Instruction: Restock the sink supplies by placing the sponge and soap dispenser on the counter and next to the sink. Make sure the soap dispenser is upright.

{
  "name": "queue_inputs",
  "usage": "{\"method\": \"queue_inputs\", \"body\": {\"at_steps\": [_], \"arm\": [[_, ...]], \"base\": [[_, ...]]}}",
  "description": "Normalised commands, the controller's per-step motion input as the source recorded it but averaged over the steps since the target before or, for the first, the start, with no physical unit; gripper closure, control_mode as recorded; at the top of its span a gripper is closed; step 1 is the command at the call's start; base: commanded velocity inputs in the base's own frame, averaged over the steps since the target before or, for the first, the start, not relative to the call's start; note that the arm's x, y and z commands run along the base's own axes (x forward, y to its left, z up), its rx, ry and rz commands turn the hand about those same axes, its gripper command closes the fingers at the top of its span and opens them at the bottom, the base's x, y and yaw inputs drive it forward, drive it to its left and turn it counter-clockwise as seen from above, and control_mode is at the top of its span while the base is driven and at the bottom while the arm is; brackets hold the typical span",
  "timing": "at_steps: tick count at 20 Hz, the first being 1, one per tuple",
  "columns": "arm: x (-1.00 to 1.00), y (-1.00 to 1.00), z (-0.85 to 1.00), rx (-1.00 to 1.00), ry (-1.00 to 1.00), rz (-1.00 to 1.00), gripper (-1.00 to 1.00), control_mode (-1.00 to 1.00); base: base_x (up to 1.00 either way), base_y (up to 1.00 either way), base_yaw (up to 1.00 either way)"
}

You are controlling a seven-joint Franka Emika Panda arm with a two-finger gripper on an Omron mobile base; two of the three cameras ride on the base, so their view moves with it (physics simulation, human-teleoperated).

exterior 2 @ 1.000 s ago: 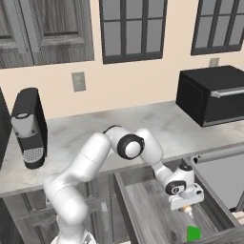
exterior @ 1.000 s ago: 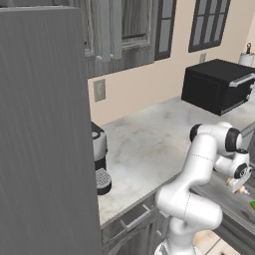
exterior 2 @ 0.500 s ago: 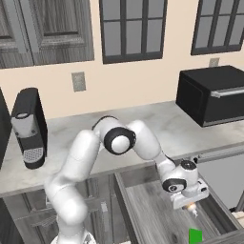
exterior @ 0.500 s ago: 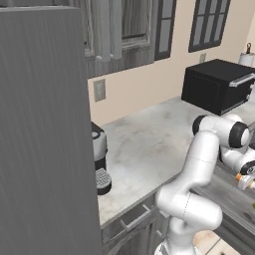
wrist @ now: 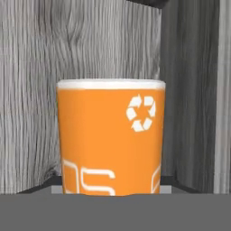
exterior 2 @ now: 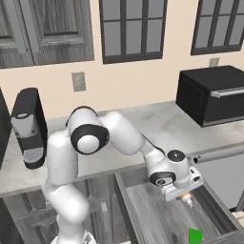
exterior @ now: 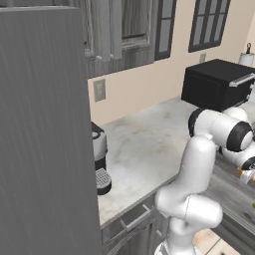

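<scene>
Orange soap dispenser (wrist: 111,137) gripped in closed gripper (exterior 2: 185,197) (white recycle mark on its side) | inside open drawer (exterior 2: 143,209) | green sponge (exterior 2: 195,235) nearby

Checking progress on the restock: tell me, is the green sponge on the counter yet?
No, the sponge lies down in the open drawer, below the counter.

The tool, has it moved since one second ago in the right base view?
Yes. The tool has gone slightly leftward and higher in the open drawer, farther from the sponge.
</scene>
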Motion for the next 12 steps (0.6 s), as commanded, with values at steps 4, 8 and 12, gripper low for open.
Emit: {"method": "queue_inputs", "body": {"at_steps": [4,8,12], "arm": [[-0.13,0.53,1.00,-0.01,0.00,0.00,1.00,-1.00],[-0.23,0.42,1.00,0.01,0.00,0.00,1.00,-1.00],[-0.20,0.38,1.00,0.04,0.07,0.00,1.00,-1.00]], "base": [[0.00,0.00,0.00],[0.00,0.00,0.00],[0.00,0.00,0.00]]}}
